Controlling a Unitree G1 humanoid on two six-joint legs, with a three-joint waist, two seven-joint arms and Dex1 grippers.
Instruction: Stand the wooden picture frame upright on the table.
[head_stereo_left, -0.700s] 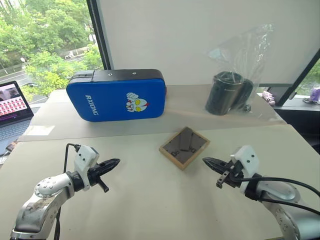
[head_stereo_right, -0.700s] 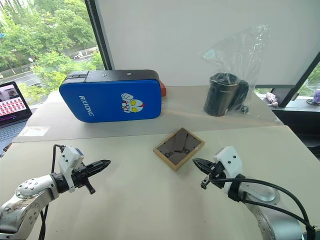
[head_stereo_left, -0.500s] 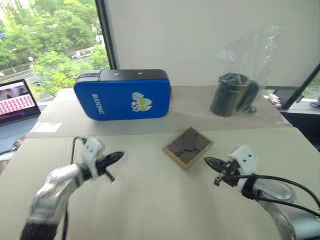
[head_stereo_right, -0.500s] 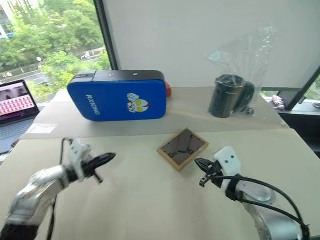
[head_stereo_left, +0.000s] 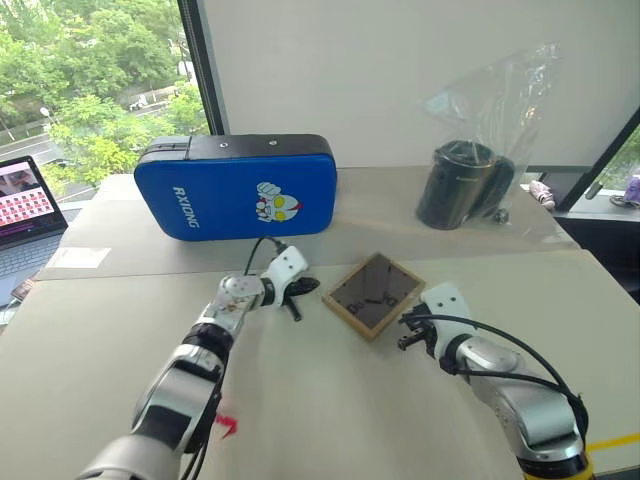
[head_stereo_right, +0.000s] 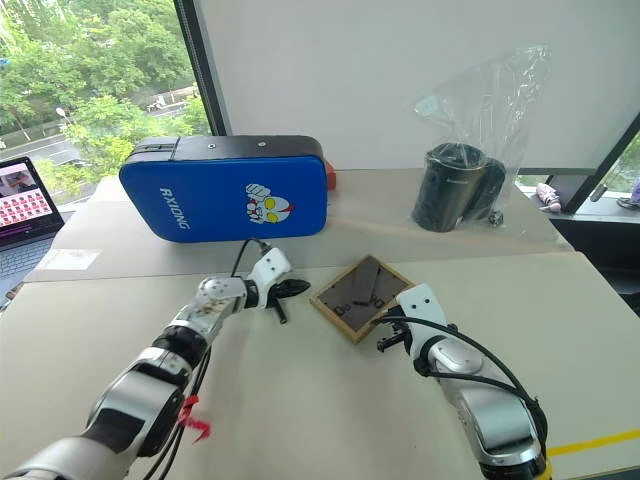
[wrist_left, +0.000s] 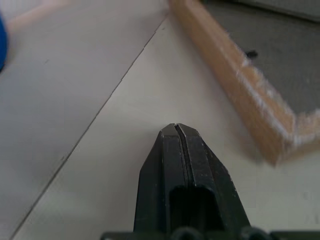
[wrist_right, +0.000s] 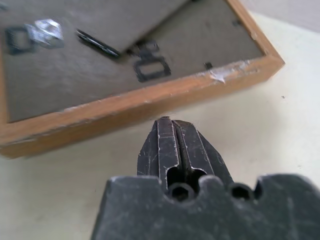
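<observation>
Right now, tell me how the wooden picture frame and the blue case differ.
The wooden picture frame lies flat, dark back panel up; the blue case stands on its long edge. The frame is small, light wood; the case is much bigger, blue, with a cartoon print. The frame lies between both shut grippers; the case stands behind them. Both rest on the table.

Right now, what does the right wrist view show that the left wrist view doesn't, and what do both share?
Right wrist only: the metal hanger clips and fold-out stand on the wooden picture frame's back panel, behind the shut right pincer. Left wrist only: a seam line across the table and a blue edge, ahead of the shut left pincer. Both: the frame lying flat on the pale tabletop, untouched.
</observation>
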